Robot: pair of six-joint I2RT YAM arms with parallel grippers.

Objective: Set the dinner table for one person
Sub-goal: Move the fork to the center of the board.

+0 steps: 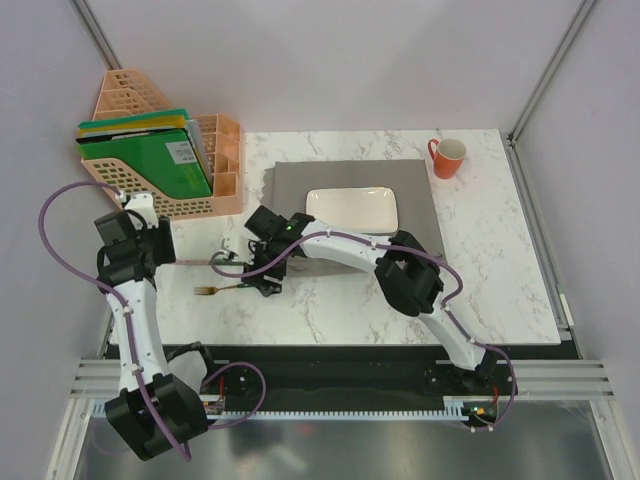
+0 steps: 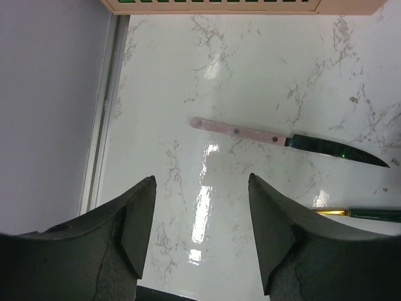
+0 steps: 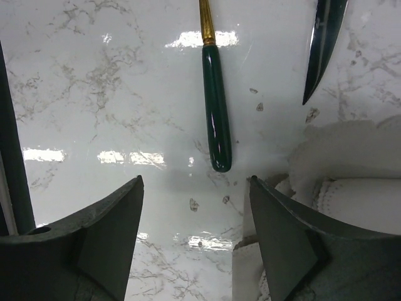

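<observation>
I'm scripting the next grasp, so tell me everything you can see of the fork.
The fork lies flat on the marble table, with its tines toward the left arm's side. The tines and neck look like gold metal. The handle is glossy dark green with a rounded end. That end lies just ahead of the open right gripper, which does not touch it. The knife lies nearby, apart from it. Only the table touches the fork.

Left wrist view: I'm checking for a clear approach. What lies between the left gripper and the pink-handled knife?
Part of the fork, at the right edge: in the left wrist view only that and bare dinner table show between the open left gripper and the knife.
</observation>
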